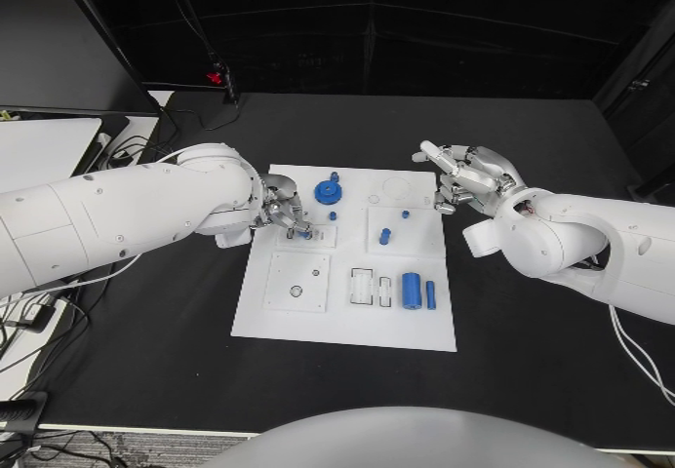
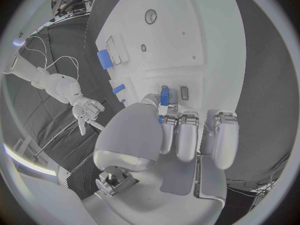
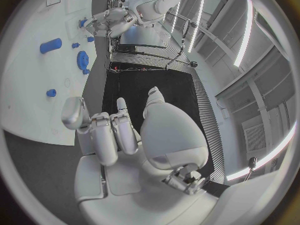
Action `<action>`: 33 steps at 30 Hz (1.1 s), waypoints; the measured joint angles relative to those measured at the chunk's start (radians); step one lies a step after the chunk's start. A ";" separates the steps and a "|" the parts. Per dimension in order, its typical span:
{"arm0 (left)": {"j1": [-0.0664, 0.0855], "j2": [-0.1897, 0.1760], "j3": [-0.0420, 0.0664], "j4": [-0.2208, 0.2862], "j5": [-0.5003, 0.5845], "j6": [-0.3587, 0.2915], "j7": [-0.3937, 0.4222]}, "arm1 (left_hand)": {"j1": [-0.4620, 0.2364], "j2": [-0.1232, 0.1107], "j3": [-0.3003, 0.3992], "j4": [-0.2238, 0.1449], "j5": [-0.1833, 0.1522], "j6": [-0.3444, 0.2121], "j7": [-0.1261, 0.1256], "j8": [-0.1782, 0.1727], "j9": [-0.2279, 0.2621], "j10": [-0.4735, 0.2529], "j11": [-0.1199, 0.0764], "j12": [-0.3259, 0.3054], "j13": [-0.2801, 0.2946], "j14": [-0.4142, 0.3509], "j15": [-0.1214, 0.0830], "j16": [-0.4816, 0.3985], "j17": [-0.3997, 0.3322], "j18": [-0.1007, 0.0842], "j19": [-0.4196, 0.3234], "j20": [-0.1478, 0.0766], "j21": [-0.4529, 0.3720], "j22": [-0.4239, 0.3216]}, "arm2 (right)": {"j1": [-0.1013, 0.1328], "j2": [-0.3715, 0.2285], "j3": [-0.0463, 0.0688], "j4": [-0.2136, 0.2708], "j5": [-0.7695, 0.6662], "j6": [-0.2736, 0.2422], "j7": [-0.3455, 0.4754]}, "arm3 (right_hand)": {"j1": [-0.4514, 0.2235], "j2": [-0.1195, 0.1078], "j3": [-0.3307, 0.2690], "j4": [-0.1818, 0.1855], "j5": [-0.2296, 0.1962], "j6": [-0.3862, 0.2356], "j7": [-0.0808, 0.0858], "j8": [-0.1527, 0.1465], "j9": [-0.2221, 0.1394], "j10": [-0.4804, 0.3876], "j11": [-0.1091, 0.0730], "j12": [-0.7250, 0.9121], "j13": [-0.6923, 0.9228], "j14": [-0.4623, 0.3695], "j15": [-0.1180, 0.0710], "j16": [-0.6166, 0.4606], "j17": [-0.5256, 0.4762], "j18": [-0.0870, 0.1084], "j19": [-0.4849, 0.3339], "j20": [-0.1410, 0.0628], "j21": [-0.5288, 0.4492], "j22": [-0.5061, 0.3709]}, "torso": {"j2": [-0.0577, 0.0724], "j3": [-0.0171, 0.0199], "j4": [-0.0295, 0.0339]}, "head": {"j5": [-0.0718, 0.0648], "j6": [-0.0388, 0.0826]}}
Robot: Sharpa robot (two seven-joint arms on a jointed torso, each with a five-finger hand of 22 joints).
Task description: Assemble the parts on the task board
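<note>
1. A white task board (image 1: 282,322) lies at the middle of the black table (image 1: 140,351), with small blue parts spread across its far half and right side.
2. The left hand (image 1: 282,213) reaches over the board's far-left area, fingers curled downward and pinching a small blue part (image 2: 164,96) at their tips; the left wrist view shows the piece clamped between thumb and fingers just above the board.
3. A blue gear (image 1: 330,187) stands on the board just right of the left hand, with a small blue peg (image 1: 334,215) near it.
4. Two more blue pegs (image 1: 385,235) sit toward the board's middle right.
5. A large blue cylinder (image 1: 413,290) and a thinner blue bar (image 1: 430,294) lie side by side on the board's near right.
6. The right hand (image 1: 471,178) hovers over the board's far-right edge, fingers loosely apart and holding nothing.
</note>
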 measured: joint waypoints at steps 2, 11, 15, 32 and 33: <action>0.000 0.000 0.000 0.000 0.000 0.001 -0.001 | -0.004 0.004 0.000 0.000 -0.010 0.000 0.000 -0.004 0.001 0.000 0.000 0.000 0.000 0.000 0.000 0.000 0.000 0.000 0.000 0.000 0.000 0.000 | 0.000 0.000 0.000 0.000 0.001 0.000 0.000 | 0.000 0.000 0.000 0.000 0.000 0.000 0.000 0.000 0.000 0.000 0.000 0.000 0.000 0.000 0.000 0.000 0.000 0.000 0.000 0.000 0.000 0.000 | 0.000 0.0000 0.0000 | 0.000 0.000; 0.000 0.003 0.001 -0.001 0.000 0.010 -0.003 | -0.062 0.003 -0.004 -0.003 -0.065 -0.009 0.001 -0.017 0.013 0.003 0.004 -0.005 -0.004 0.000 0.000 0.000 0.000 0.000 0.000 0.000 0.000 0.000 | 0.000 -0.001 0.000 0.001 0.009 0.000 0.000 | 0.000 0.000 0.000 0.000 0.000 0.000 0.000 0.000 -0.001 0.000 0.000 0.000 0.000 0.000 0.000 0.000 0.000 0.000 0.000 0.000 0.000 0.000 | 0.000 -0.0001 0.0000 | -0.003 -0.005; 0.000 0.004 0.001 -0.003 0.001 0.013 -0.005 | -0.100 -0.006 -0.021 -0.002 -0.074 -0.022 0.003 -0.021 0.015 0.004 0.003 -0.006 -0.007 0.000 0.000 0.000 0.000 0.000 0.000 0.000 0.000 0.000 | 0.000 -0.001 0.000 0.001 0.011 0.000 0.000 | -0.002 0.002 0.000 0.000 0.000 0.000 0.000 0.004 -0.001 0.000 0.000 0.000 0.000 0.000 0.000 0.000 0.000 0.000 0.000 0.000 0.000 0.000 | 0.000 -0.0002 0.0000 | -0.004 -0.006; 0.000 0.008 0.002 -0.005 0.002 0.020 -0.013 | -0.185 -0.023 -0.057 -0.001 -0.095 -0.032 0.007 -0.022 0.016 0.003 0.010 -0.006 -0.002 0.003 0.003 0.000 0.000 0.000 0.000 0.000 0.000 0.000 | 0.000 -0.002 0.000 0.001 0.015 0.000 -0.001 | -0.004 0.004 0.000 0.000 0.000 0.000 0.000 0.004 -0.001 0.000 0.000 0.000 0.000 0.000 0.000 0.000 0.000 0.000 0.000 0.000 0.000 0.000 | 0.000 -0.0002 0.0000 | -0.004 -0.006; 0.000 0.008 0.002 -0.005 0.002 0.020 -0.014 | -0.185 -0.023 -0.057 -0.001 -0.095 -0.032 0.007 -0.022 0.016 0.003 0.010 -0.006 -0.002 0.003 0.003 0.000 0.000 0.000 0.000 0.000 0.000 0.000 | 0.000 -0.002 0.000 0.001 0.015 0.000 -0.001 | -0.004 0.004 0.000 0.000 0.000 0.000 0.000 0.004 -0.001 0.000 0.000 0.000 0.000 0.000 0.000 0.000 0.000 0.000 0.000 0.000 0.000 0.000 | 0.000 -0.0002 0.0000 | -0.004 -0.006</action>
